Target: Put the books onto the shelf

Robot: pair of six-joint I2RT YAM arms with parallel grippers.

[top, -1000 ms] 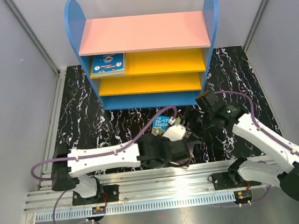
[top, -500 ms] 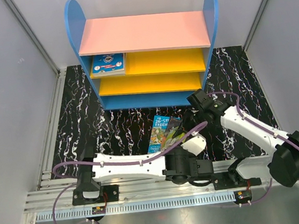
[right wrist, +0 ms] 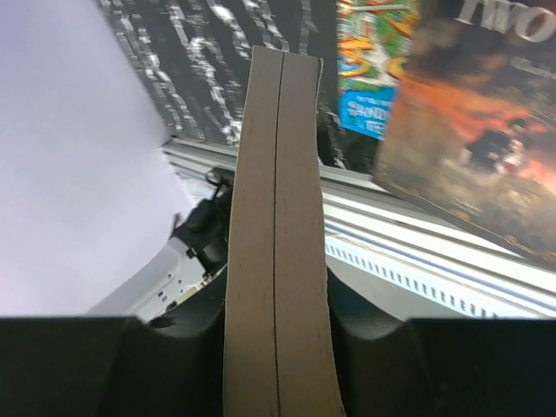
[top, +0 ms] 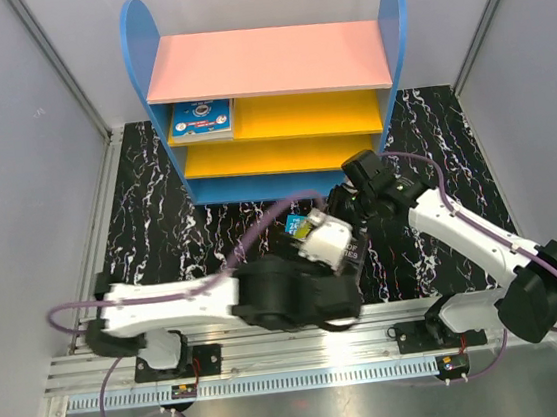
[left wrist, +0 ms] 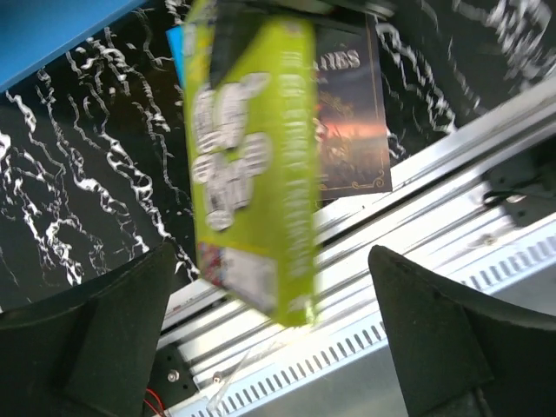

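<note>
One thin yellow-green paperback (left wrist: 252,174) hangs between the left gripper (left wrist: 271,278) fingers (left wrist: 95,339), touching neither. Jaws are wide, nothing held. The cover is blurred. The right gripper (right wrist: 274,326) is clamped on that book's page edge, seen edge-on in its wrist view. It holds the book clear of the black white-veined mat (left wrist: 69,174), near the aluminium rail (left wrist: 452,148). Beyond, flat on the mat, a dark brown-black paperback (left wrist: 352,122) overlaps a blue paperback (right wrist: 369,78). At the far end is the blue-sided shelf (top: 267,61) with a pink top. One small blue-covered paperback (top: 200,120) lies flat at the left of its upper yellow board (top: 298,116).
</note>
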